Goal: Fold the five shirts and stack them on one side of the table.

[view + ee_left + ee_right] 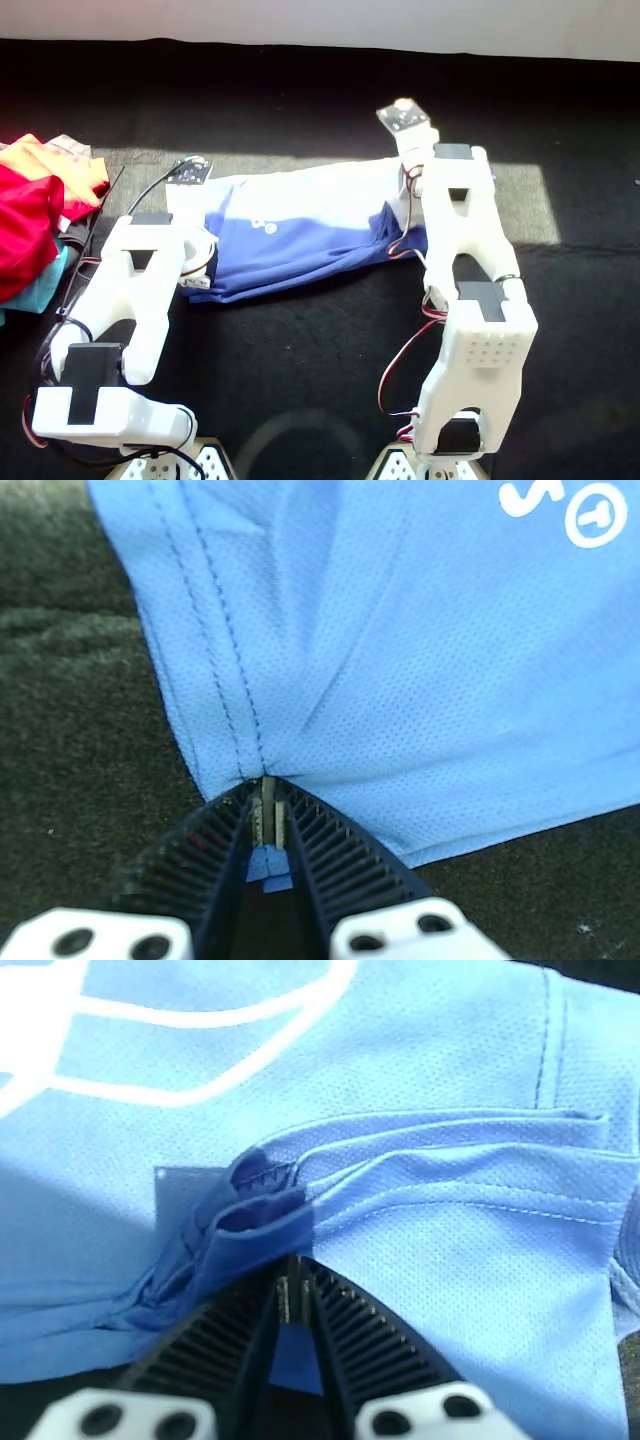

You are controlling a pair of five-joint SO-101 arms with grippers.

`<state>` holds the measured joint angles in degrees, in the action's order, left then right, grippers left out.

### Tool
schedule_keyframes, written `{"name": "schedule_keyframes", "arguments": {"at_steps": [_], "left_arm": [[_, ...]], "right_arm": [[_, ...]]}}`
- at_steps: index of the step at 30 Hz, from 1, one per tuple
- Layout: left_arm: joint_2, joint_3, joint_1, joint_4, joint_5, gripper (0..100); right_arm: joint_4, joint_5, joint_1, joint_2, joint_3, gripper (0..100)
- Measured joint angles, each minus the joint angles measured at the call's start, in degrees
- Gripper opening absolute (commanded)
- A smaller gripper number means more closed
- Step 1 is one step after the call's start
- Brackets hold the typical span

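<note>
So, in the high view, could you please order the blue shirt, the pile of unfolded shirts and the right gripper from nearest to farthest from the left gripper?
1. Blue shirt: its end is clamped in the left gripper.
2. Pile of shirts: off to the left, apart from it.
3. Right gripper: at the shirt's far end.

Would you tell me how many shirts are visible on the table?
5: a blue shirt spread in the middle, and a red shirt, an orange shirt, a teal shirt and a grey shirt piled at the table's left edge. More may be hidden there.
</note>
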<state>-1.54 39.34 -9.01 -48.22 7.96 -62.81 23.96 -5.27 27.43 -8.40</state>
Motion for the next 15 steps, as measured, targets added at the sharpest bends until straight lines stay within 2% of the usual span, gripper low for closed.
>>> {"name": "schedule_keyframes", "arguments": {"at_steps": [9, 15], "left_arm": [[0.0, 0.0, 0.0, 0.0, 0.0, 1], [0.0, 0.0, 0.0, 0.0, 0.0, 1]], "right_arm": [[5.5, -3.3, -0.6, 3.3, 0.0, 0.5], [2.9, -3.3, 4.5, 0.6, 0.0, 0.5]]}}
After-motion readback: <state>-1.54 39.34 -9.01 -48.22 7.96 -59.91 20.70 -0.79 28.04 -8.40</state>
